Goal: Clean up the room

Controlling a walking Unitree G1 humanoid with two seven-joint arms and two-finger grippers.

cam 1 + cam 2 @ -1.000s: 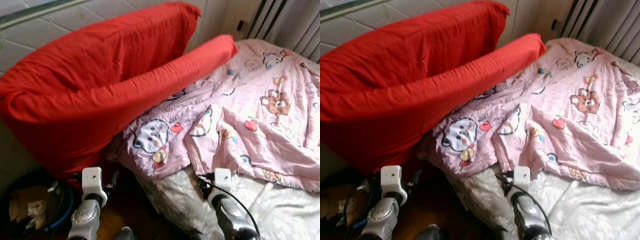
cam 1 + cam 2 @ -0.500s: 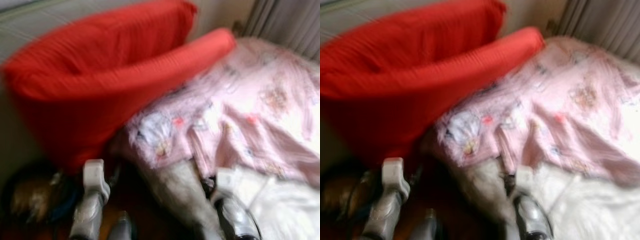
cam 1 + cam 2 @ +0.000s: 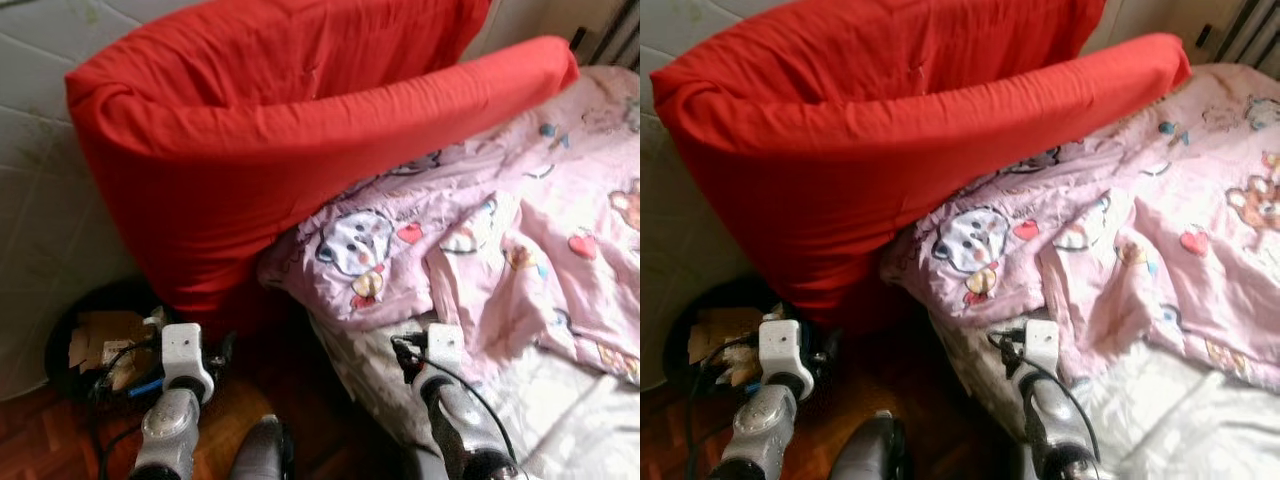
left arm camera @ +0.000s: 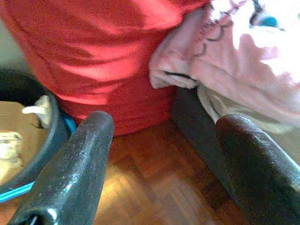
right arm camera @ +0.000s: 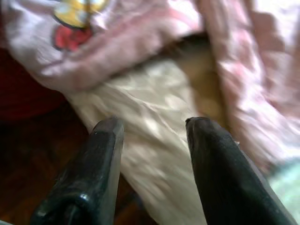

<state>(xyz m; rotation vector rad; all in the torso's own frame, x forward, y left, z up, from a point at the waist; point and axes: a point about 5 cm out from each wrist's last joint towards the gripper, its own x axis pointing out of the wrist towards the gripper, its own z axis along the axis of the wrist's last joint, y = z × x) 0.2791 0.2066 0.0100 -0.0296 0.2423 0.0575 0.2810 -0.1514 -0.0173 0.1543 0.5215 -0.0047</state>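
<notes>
Head views: robot is facing the bed; red pillow is leaning on the wall, quilt lying rumpled. Approach step; next, reach for the quilt edge. Camera is sitting closer and left of before.
Left wrist: left hand is hanging open over the floor.
Right wrist: right hand is hanging open over the sheet.

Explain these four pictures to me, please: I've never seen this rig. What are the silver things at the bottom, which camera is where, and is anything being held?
The silver things are a humanoid robot's two arms. The two wide pictures come from its head camera, looking down at a bed. The close-ups come from wrist cameras looking along each gripper's black fingers. A big red pillow leans against the wall above a crumpled pink cartoon quilt lying on a pale sheet. A dark bin holding cardboard scraps stands on the wooden floor. The left gripper hangs open over the floor, and the right gripper is open near the bed's edge. Nothing is held.
</notes>
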